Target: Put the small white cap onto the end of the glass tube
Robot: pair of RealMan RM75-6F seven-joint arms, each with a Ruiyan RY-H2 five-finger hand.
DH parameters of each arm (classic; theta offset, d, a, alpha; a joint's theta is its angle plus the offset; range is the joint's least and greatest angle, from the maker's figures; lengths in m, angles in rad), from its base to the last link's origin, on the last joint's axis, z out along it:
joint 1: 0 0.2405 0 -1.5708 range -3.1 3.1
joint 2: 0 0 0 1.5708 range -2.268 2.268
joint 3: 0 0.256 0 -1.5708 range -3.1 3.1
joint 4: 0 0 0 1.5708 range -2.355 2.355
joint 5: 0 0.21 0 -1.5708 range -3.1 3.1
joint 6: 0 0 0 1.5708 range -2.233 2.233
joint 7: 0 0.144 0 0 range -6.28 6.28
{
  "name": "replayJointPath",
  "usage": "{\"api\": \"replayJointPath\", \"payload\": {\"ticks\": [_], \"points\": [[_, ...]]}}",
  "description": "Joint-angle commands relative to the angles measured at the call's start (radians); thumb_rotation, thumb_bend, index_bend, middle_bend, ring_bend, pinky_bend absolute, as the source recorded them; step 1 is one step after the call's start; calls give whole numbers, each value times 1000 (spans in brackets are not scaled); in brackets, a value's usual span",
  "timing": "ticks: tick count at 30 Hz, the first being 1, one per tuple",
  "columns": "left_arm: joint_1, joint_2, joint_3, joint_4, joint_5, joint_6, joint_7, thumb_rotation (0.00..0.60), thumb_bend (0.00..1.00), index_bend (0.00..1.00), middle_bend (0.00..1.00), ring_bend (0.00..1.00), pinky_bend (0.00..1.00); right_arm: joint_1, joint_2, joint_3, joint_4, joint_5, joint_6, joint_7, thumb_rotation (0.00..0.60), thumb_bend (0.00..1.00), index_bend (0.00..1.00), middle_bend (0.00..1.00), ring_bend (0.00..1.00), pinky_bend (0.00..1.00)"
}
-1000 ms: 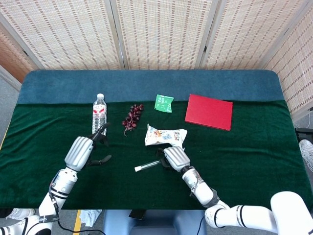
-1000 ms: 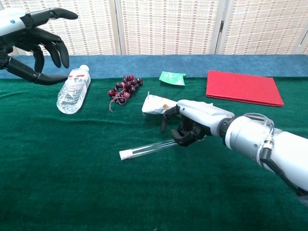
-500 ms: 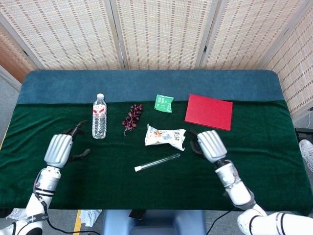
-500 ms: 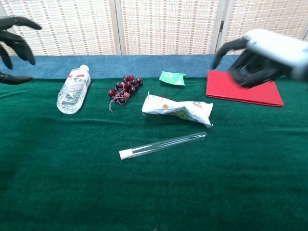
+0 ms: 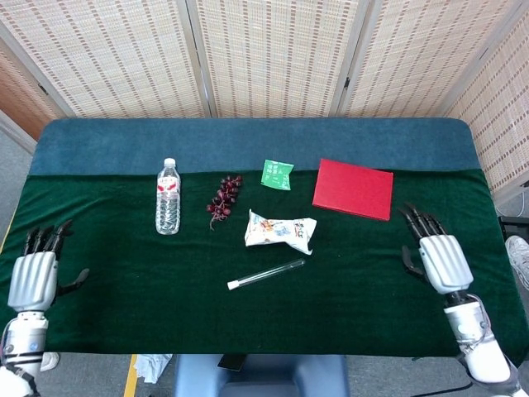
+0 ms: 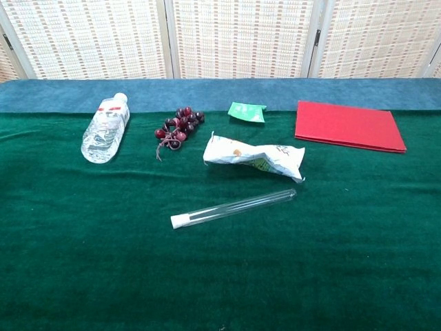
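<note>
Head view – tube: the glass tube (image 5: 266,274) lies just in front of the snack packet (image 5: 281,231), the white cap (image 5: 233,285) on its near-left end.
Head view – hands: left hand (image 5: 34,277) and right hand (image 5: 438,256) both spread, empty, well apart from the packet.
Chest view – tube: the same tube (image 6: 234,207) lies before the packet (image 6: 253,157); no hands show.
Risk: a loosely seated cap may slip off; the round tube may roll on the green cloth (image 6: 344,241).
</note>
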Motion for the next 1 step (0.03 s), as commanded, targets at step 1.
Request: {"api": "replayJointPath", "payload": {"ticks": [1], "points": [[55,7,39,-23,60,65,-23,600,297,104,266,112,63,-68,9,-32,18,-30,65,30,593,676,57,46,83,67]]}}
